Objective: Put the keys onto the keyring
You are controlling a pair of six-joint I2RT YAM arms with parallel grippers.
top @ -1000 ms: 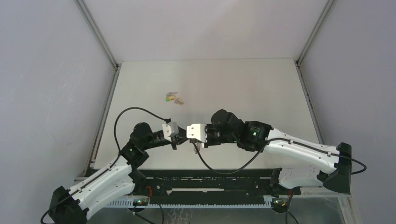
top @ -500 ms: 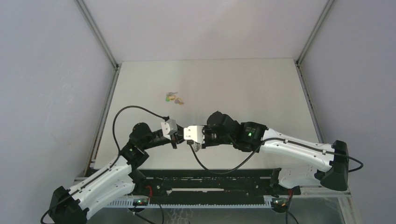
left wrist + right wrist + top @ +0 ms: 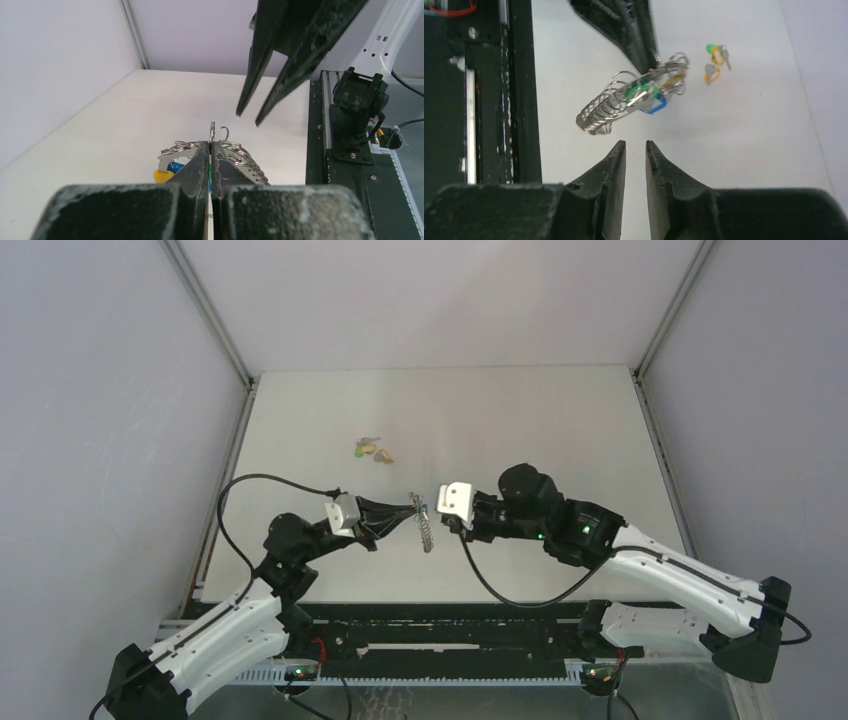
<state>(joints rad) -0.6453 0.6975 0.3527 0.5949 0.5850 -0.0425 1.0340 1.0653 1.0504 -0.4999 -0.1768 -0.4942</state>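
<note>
My left gripper (image 3: 413, 511) is shut on the keyring (image 3: 426, 528), a ribbed silvery ring held above the table. In the left wrist view the gripper (image 3: 210, 145) pinches the ring (image 3: 242, 156) at its top. Yellow (image 3: 162, 176) and blue (image 3: 176, 166) keys hang on it. The right wrist view shows the ring (image 3: 606, 109) with a green key (image 3: 638, 92) and a blue key (image 3: 655, 106). My right gripper (image 3: 443, 521) is open and empty, just right of the ring; its tips (image 3: 635, 145) are short of it. Loose keys (image 3: 372, 450) lie on the table, also in the right wrist view (image 3: 714, 62).
The black rail (image 3: 519, 90) at the table's near edge runs well below the ring. The right arm's fingers (image 3: 280, 60) hang above and beyond the ring in the left wrist view. Grey walls close the table on three sides.
The ring, earlier hanging at the right gripper, is now in the left gripper, which has moved up. The right gripper has drawn back to the right and stands open.
</note>
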